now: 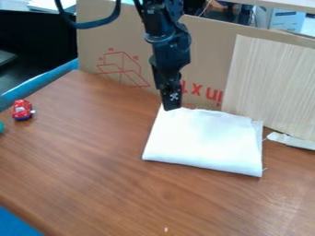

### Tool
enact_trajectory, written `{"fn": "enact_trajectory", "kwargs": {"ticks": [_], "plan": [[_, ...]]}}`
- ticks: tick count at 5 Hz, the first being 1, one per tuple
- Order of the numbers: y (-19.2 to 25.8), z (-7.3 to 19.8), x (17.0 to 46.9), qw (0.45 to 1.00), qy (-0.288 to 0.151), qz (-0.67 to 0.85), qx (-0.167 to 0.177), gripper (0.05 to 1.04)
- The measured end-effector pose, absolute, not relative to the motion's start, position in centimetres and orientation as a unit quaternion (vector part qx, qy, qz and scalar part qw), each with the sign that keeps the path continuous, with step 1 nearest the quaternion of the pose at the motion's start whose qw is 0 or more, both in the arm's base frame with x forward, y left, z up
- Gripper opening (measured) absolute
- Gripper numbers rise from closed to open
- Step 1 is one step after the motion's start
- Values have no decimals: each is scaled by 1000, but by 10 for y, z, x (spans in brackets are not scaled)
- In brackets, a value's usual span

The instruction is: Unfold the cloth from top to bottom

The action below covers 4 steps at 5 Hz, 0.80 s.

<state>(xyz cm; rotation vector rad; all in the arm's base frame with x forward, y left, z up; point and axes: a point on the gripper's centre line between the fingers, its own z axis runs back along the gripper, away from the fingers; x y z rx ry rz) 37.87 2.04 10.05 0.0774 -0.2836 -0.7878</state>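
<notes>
**Gripper [172, 102] at the far corner, cloth [203, 140] folded and all to play for**

And here you are, operator, right at the far left corner of the cloth, your gripper pointing down at that raised edge! Is it clenched, is it released, has it pinched a layer? From this angle you can't tell, and whether it touches the fabric or hangs just above is just as hard to call.

Now the score: the white cloth lies flat in a folded packet on the desk [92, 166], loose, ragged layers along its far side, a smooth edge towards the camera. No top layer is opened out, so by my reckoning you're at the very start, with the whole unfolding left to do. You'll want the top layer alone, drawn over towards the near side; catch two and the packet may simply slide.

Further out, behind the cloth, stand the cardboard [206, 46] and the pale wooden panel [271, 78], a white strip [292, 141] lying off to the right. Way over on the left, a red toy car [23, 109] watches on!
</notes>
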Motion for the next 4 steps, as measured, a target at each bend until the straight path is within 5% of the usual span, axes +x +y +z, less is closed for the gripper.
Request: {"fn": "enact_trajectory", "kwargs": {"ticks": [4], "plan": [[-16,47,433,903,-117,-413,31,1001]]}}
